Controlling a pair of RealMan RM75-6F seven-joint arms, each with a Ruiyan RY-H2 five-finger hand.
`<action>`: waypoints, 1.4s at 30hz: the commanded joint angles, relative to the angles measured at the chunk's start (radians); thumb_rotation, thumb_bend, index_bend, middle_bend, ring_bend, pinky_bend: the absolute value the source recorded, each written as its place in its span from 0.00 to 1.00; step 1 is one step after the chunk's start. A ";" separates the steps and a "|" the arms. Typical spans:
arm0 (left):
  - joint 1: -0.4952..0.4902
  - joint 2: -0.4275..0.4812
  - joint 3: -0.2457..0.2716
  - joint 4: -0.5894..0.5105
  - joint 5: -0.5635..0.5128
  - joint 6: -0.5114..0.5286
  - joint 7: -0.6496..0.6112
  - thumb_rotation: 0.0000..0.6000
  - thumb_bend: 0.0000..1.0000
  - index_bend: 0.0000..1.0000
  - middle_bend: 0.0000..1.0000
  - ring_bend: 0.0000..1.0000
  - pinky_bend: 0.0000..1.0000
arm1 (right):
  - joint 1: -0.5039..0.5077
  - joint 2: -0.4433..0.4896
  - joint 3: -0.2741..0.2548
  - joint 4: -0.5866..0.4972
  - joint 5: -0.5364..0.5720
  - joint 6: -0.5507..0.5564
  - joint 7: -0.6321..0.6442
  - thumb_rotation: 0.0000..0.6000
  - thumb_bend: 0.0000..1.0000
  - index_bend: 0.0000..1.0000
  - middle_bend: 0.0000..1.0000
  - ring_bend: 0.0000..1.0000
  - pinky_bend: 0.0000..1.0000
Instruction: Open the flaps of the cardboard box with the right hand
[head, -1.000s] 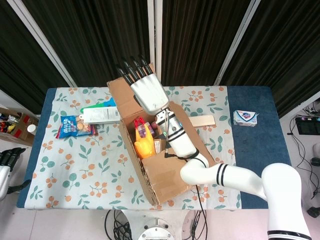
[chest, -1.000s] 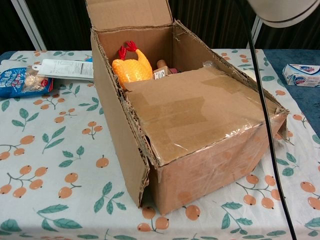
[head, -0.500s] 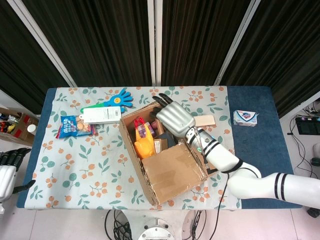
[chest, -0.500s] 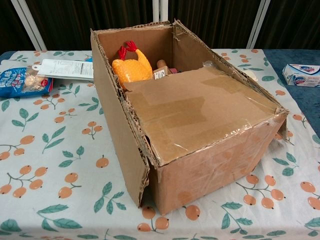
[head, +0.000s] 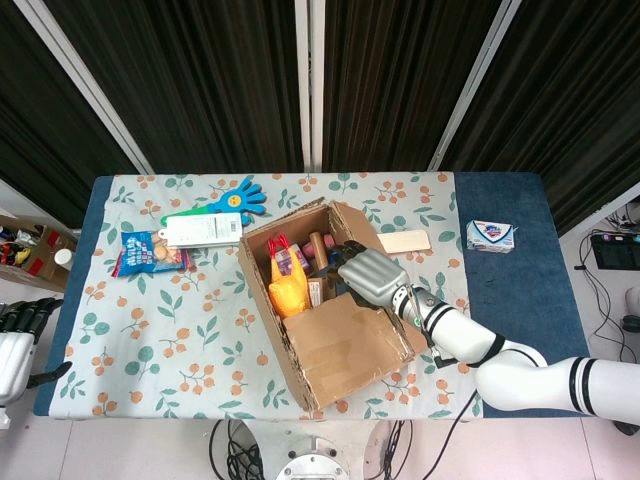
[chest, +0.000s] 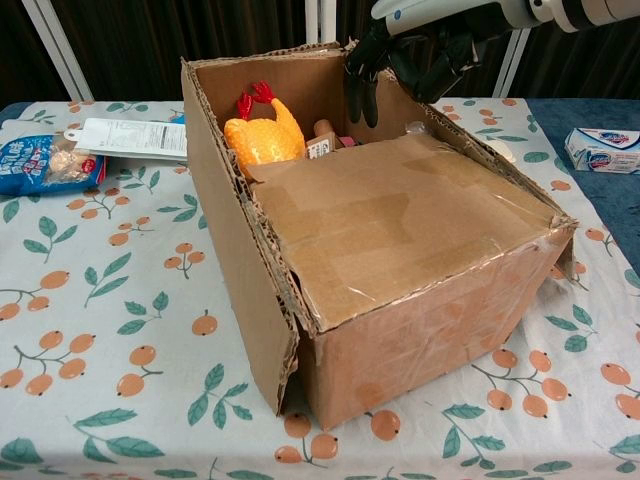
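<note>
The cardboard box stands mid-table, its far half open and its near half covered by a taped flap. Inside lie a yellow rubber chicken and small packets. My right hand hovers over the opening at the taped flap's far edge, holding nothing. In the chest view the right hand hangs above the box by its right wall, dark fingers apart and pointing down, well right of the chicken and beyond the taped flap. My left hand stays off the table's left front corner, empty.
Left of the box lie a white packet, a blue snack bag and a blue hand-shaped toy. A flat wooden piece lies right of the box, and a soap box further right on the blue cloth.
The far flap, upright a second ago, no longer stands up. My right hand has come down from above that flap to just over the box opening.
</note>
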 joint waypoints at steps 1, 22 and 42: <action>0.003 -0.003 0.001 0.006 0.001 0.003 -0.006 1.00 0.00 0.18 0.17 0.16 0.25 | 0.010 -0.007 -0.020 0.006 -0.014 -0.004 0.003 1.00 1.00 0.33 0.33 0.00 0.00; 0.008 -0.008 0.001 0.022 -0.001 0.006 -0.021 1.00 0.00 0.18 0.17 0.16 0.25 | 0.080 0.007 -0.075 -0.040 0.020 -0.018 0.079 1.00 1.00 0.31 0.35 0.00 0.00; -0.034 -0.009 -0.015 -0.006 -0.013 -0.047 0.018 1.00 0.00 0.18 0.17 0.16 0.25 | -0.176 0.310 0.084 -0.289 -0.480 0.017 0.463 1.00 1.00 0.33 0.40 0.01 0.00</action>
